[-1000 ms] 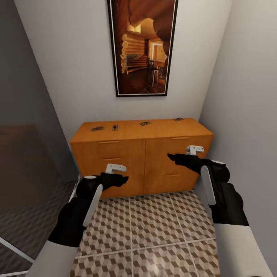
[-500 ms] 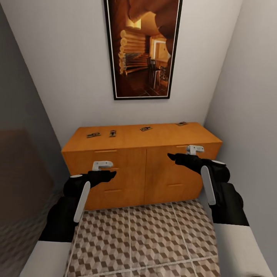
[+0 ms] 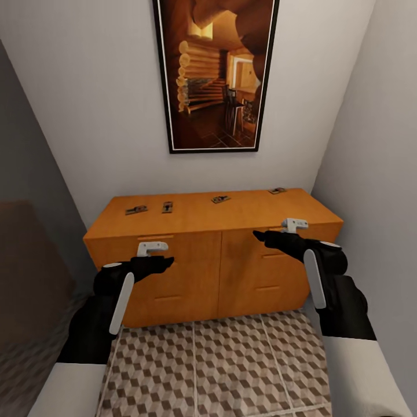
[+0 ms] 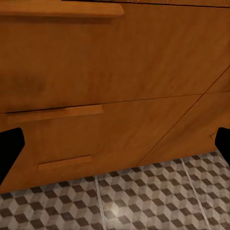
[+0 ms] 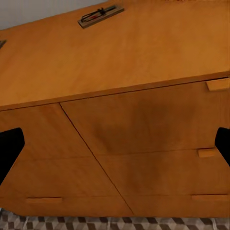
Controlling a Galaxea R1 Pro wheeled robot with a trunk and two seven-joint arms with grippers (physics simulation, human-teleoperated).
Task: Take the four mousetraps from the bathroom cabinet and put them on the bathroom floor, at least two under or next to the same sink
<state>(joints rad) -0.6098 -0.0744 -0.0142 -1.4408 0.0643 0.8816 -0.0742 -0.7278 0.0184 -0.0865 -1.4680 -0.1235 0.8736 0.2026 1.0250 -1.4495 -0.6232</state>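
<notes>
Several mousetraps lie spread along the back of the flat top of the orange-brown cabinet [image 3: 191, 272]: one at the left [image 3: 136, 209], one beside it [image 3: 167, 206], one near the middle [image 3: 220, 199] and one at the right rear corner [image 3: 277, 190]. My left gripper [image 3: 168, 262] hangs in front of the left drawers, below the top's edge, open and empty. In front of the right drawers, my right gripper [image 3: 258, 234] is also open and empty. The right wrist view looks over the cabinet top [image 5: 120, 52] at one mousetrap [image 5: 100, 16]. The left wrist view faces the drawer fronts [image 4: 96, 72].
The cabinet stands in a narrow alcove with a grey wall [image 3: 376, 174] close on the right and a dark panel [image 3: 29, 249] on the left. A framed picture [image 3: 214, 75] hangs above it. The cube-patterned bathroom floor [image 3: 220, 365] lies between me and the cabinet.
The view has closed in on the cabinet, which now looks larger. My left arm has risen and shifted left in the picture. The right arm keeps its pose.
</notes>
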